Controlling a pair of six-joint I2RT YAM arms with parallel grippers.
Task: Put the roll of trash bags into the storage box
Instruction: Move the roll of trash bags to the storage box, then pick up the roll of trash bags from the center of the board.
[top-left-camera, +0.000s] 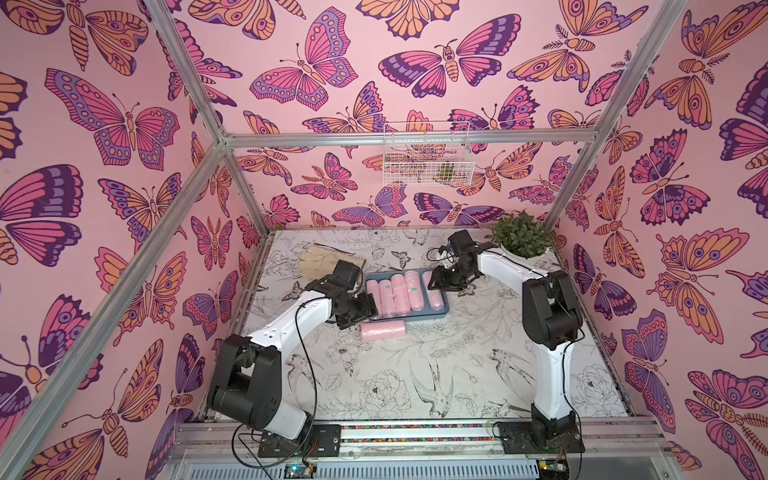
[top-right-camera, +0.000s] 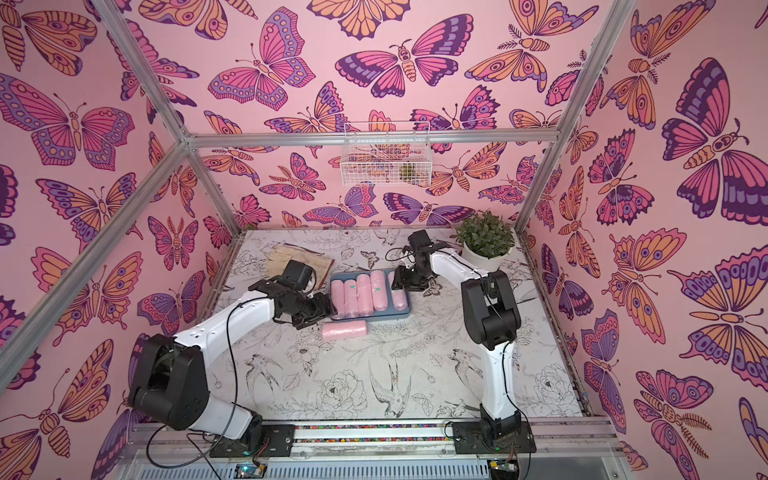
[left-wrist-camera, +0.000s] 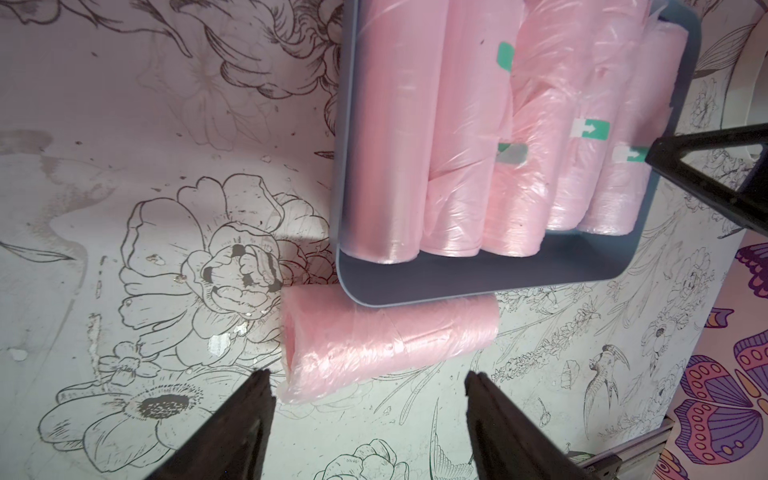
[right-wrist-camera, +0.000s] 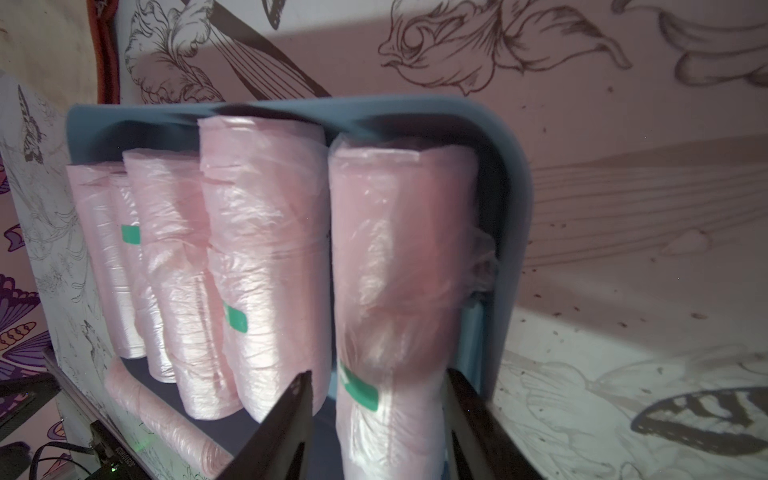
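Note:
The storage box (top-left-camera: 409, 320) (top-right-camera: 374, 318) is a slate-blue shallow tray at mid-table, with several pink rolls (top-left-camera: 399, 295) lying side by side in it. One loose pink roll of trash bags (top-left-camera: 382, 331) (top-right-camera: 345, 329) (left-wrist-camera: 390, 345) (right-wrist-camera: 158, 419) lies on the table against the box's front rim. My left gripper (top-left-camera: 365, 318) (left-wrist-camera: 368, 380) hovers at the box's front left corner, open, with the loose roll's near end just ahead of its fingertips. My right gripper (top-left-camera: 432, 284) (right-wrist-camera: 380, 399) is over the box's right end. It is open and straddles the rightmost roll (right-wrist-camera: 399, 257), with a narrow gap on one side.
A tan glove (top-left-camera: 328, 259) lies at the back left of the table, behind my left arm. A potted plant (top-left-camera: 521, 235) stands at the back right corner. A white wire basket (top-left-camera: 426, 162) hangs on the back wall. The box's wall (right-wrist-camera: 511, 187) stands close beside the straddled roll.

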